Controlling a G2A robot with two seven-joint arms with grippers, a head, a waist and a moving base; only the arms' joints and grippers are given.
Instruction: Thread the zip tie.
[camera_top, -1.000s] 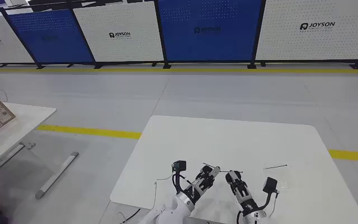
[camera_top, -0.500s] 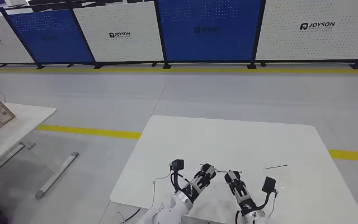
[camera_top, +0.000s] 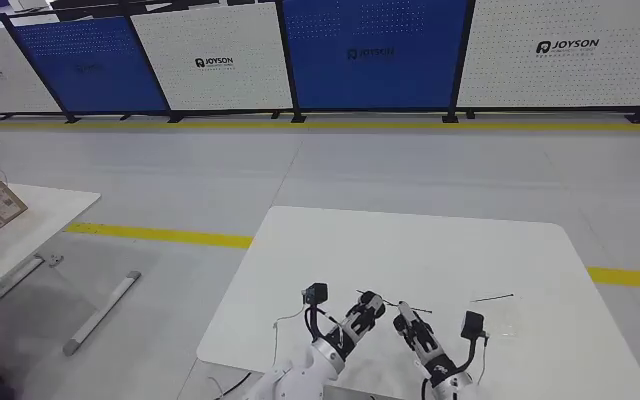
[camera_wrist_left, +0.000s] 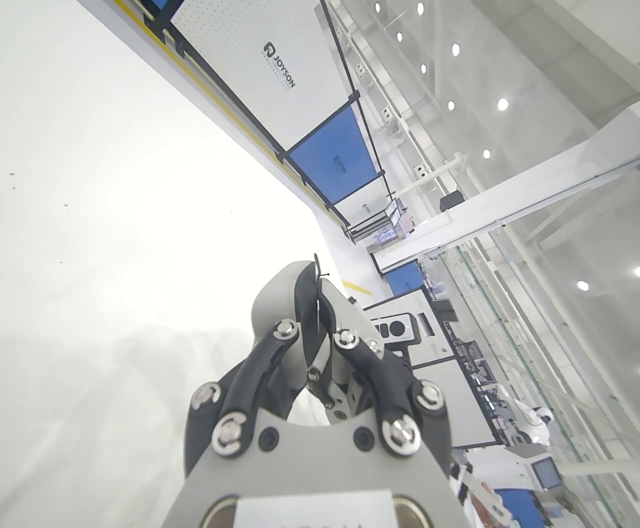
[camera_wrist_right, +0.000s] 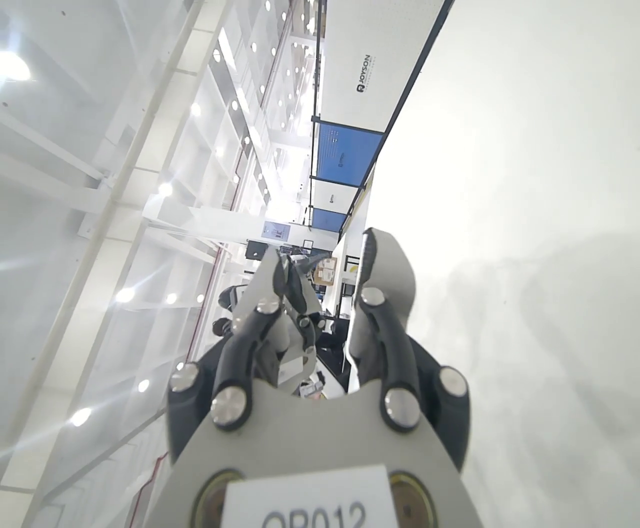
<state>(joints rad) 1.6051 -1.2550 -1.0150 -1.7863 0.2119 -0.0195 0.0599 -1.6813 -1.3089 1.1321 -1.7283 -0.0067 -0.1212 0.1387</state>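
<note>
1. Across the lower middle of the top view spreads a white rectangular table (camera_top: 420, 240).
2. Near its bottom edge, the left grey-and-black gripper (camera_top: 371, 299) is clamped tight on a thin black plastic zip tie (camera_wrist_left: 317, 267), whose end sticks out past the fingertips.
3. Just right of it, the right gripper (camera_top: 402, 308) has its fingers spread apart, holding nothing.
4. At lower right, a clear plastic sheet (camera_top: 500, 318) lies flat, with a second black tie (camera_top: 493, 297) at its upper edge.
</note>
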